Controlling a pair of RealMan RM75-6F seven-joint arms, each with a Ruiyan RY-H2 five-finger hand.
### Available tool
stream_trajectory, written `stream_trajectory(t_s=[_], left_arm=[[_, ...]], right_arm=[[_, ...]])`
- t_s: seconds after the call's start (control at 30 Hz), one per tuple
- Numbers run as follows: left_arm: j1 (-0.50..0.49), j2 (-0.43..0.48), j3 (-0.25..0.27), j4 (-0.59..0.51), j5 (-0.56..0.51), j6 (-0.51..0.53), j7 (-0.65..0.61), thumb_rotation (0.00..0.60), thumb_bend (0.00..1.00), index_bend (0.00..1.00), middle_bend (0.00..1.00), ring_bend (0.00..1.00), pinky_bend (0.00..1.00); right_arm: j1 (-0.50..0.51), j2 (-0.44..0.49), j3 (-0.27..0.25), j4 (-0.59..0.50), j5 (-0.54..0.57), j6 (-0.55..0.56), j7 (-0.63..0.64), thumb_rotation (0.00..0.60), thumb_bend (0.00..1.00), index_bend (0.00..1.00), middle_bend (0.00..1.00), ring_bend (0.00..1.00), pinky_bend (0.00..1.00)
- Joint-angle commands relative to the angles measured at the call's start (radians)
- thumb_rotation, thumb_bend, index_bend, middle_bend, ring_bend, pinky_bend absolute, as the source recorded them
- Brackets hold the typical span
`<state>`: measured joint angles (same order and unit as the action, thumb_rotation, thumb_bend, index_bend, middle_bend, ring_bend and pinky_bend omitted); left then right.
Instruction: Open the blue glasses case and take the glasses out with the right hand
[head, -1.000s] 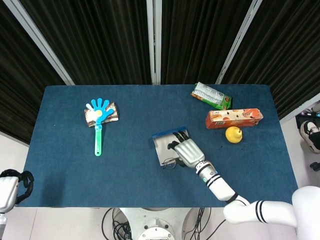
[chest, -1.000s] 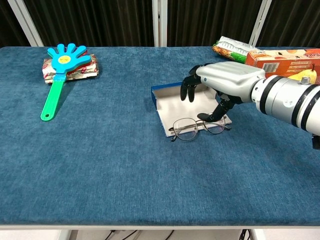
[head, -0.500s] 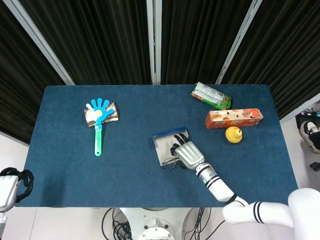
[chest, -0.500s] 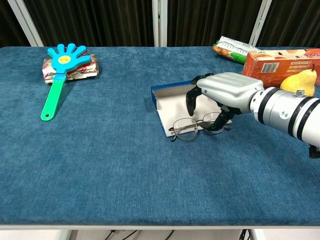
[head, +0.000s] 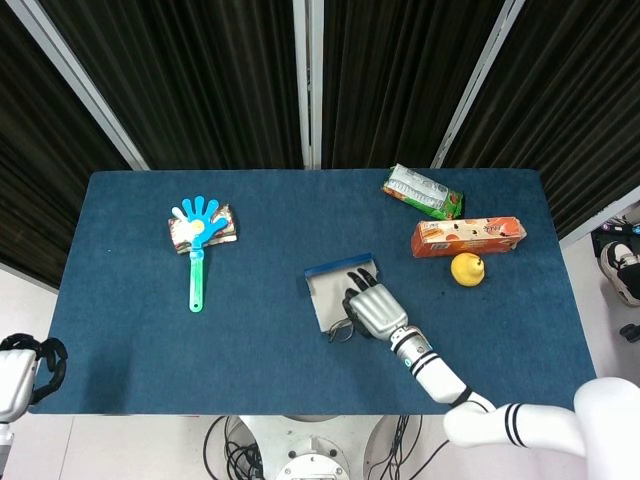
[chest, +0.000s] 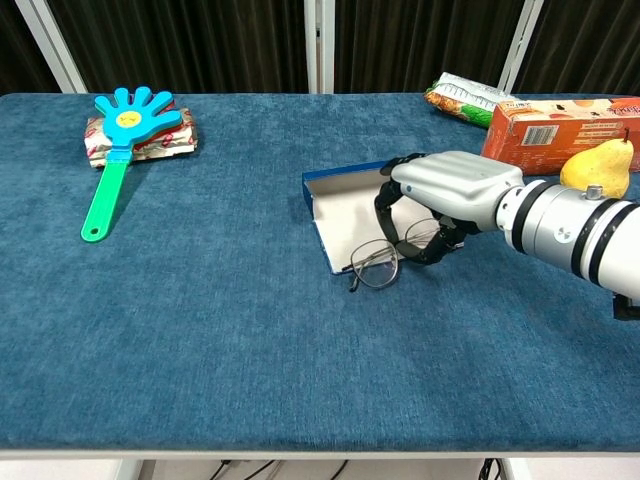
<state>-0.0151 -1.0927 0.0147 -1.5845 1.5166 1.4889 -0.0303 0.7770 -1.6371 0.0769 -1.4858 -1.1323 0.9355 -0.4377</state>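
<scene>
The blue glasses case (chest: 340, 205) lies open at the table's middle, its pale inside up and its blue lid edge (head: 338, 266) at the far side. The thin wire-framed glasses (chest: 378, 268) hang over the case's near edge, tilted. My right hand (chest: 445, 190) is over the near right part of the case; its fingers (chest: 388, 212) curl around the glasses' right lens and it grips them. In the head view this right hand (head: 375, 308) hides most of the glasses (head: 341, 329). My left hand (head: 22, 372) is off the table at the lower left, its fingers unclear.
A blue and green hand clapper (chest: 118, 135) lies on a foil packet (chest: 160, 142) at the far left. A green snack bag (chest: 468, 98), an orange box (chest: 560, 120) and a yellow pear (chest: 598, 163) stand at the far right, close behind my right forearm.
My right hand came down and toward the near edge, and its fingers closed around the glasses' right side. The glasses turned and slid partly off the case.
</scene>
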Motion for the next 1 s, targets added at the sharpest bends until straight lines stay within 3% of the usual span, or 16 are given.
stream_trajectory(t_s=[0.03, 0.23, 0.4, 0.5, 0.6, 0.67, 0.77, 0.8, 1.0], left_arm=[[-0.001, 0.001, -0.001, -0.002, 0.000, 0.000, 0.001, 0.600, 0.49, 0.61, 0.64, 0.46, 0.28], [-0.002, 0.003, -0.002, -0.006, -0.002, -0.002, 0.008, 0.600, 0.49, 0.61, 0.64, 0.46, 0.28], [-0.003, 0.004, -0.003, -0.009, -0.003, -0.002, 0.009, 0.600, 0.49, 0.61, 0.64, 0.46, 0.28], [-0.003, 0.006, -0.004, -0.009, -0.005, -0.003, 0.007, 0.600, 0.49, 0.61, 0.64, 0.46, 0.28], [-0.004, 0.007, -0.004, -0.010, -0.005, -0.004, 0.005, 0.600, 0.49, 0.58, 0.64, 0.46, 0.28], [-0.005, 0.008, -0.004, -0.011, -0.005, -0.005, 0.006, 0.600, 0.49, 0.58, 0.64, 0.46, 0.28], [-0.005, 0.009, -0.004, -0.013, -0.006, -0.006, 0.006, 0.600, 0.49, 0.58, 0.64, 0.46, 0.28], [-0.006, 0.010, -0.004, -0.014, -0.006, -0.006, 0.006, 0.600, 0.50, 0.58, 0.64, 0.46, 0.28], [-0.006, 0.012, -0.005, -0.017, -0.007, -0.007, 0.010, 0.600, 0.49, 0.58, 0.64, 0.46, 0.28]], right_arm=[[-0.007, 0.024, -0.007, -0.039, -0.050, 0.011, 0.029, 0.600, 0.49, 0.74, 0.35, 0.05, 0.00], [-0.004, 0.049, -0.008, -0.118, -0.183, 0.042, 0.085, 0.600, 0.50, 0.76, 0.37, 0.05, 0.00], [0.054, -0.013, 0.018, -0.101, -0.205, -0.021, 0.073, 0.600, 0.49, 0.76, 0.36, 0.05, 0.00], [0.086, -0.059, 0.034, -0.070, -0.197, -0.056, 0.051, 0.600, 0.47, 0.71, 0.35, 0.05, 0.00], [0.111, -0.102, 0.049, -0.051, -0.164, -0.081, 0.008, 0.600, 0.39, 0.57, 0.32, 0.05, 0.00], [0.121, -0.113, 0.051, -0.045, -0.143, -0.090, -0.033, 0.600, 0.37, 0.40, 0.29, 0.04, 0.00], [0.130, -0.103, 0.048, -0.068, -0.076, -0.102, -0.128, 0.600, 0.35, 0.07, 0.17, 0.00, 0.00], [0.128, -0.096, 0.048, -0.081, -0.063, -0.094, -0.145, 0.600, 0.34, 0.01, 0.14, 0.00, 0.00], [0.052, 0.021, 0.030, -0.198, -0.079, 0.033, -0.152, 0.600, 0.33, 0.00, 0.07, 0.00, 0.00]])
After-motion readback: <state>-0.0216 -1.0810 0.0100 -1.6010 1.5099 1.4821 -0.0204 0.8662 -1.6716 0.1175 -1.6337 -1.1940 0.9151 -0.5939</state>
